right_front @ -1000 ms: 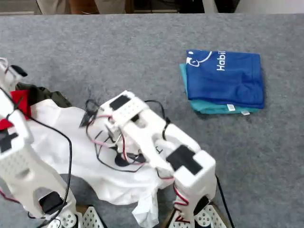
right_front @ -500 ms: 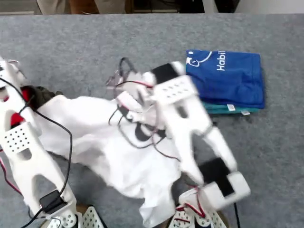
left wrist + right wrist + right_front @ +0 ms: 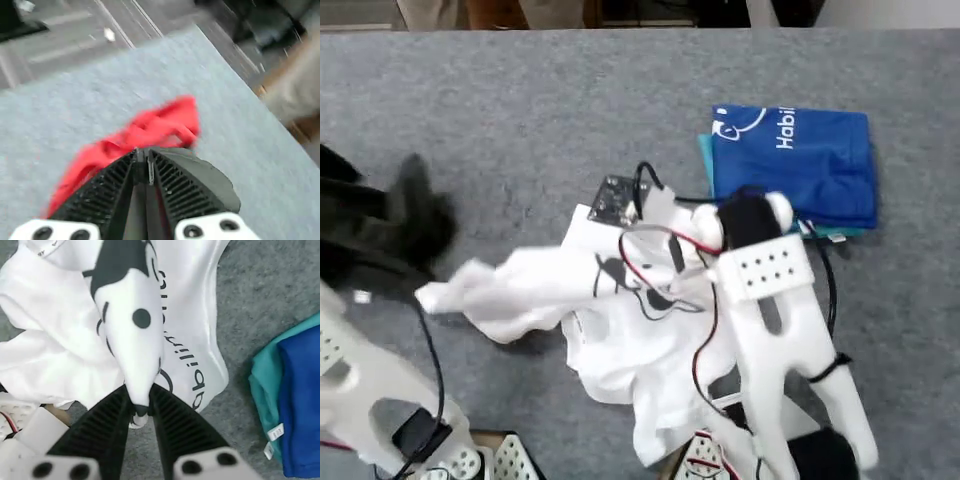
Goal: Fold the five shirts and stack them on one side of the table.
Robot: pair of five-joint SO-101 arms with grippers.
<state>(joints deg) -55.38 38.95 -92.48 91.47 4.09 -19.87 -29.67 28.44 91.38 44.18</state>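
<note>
A crumpled white shirt with black print lies in the middle of the grey table. My right gripper is at the shirt's far edge, shut on a pinched fold of it. A folded blue shirt lies on a folded teal shirt at the far right, and both show beside the white cloth. My left gripper is shut over a loose red shirt, with a dark green shirt held up between its fingers. The green shirt is a dark blur at the table's left edge.
Grey cloth covers the table, bare along the far side and the right front. Both arm bases stand at the near edge. Loose cables trail from the right arm over the white shirt.
My right arm has swung from the left to the right, dragging the white shirt toward the blue stack. The left arm has moved and blurred, now holding up the dark shirt.
</note>
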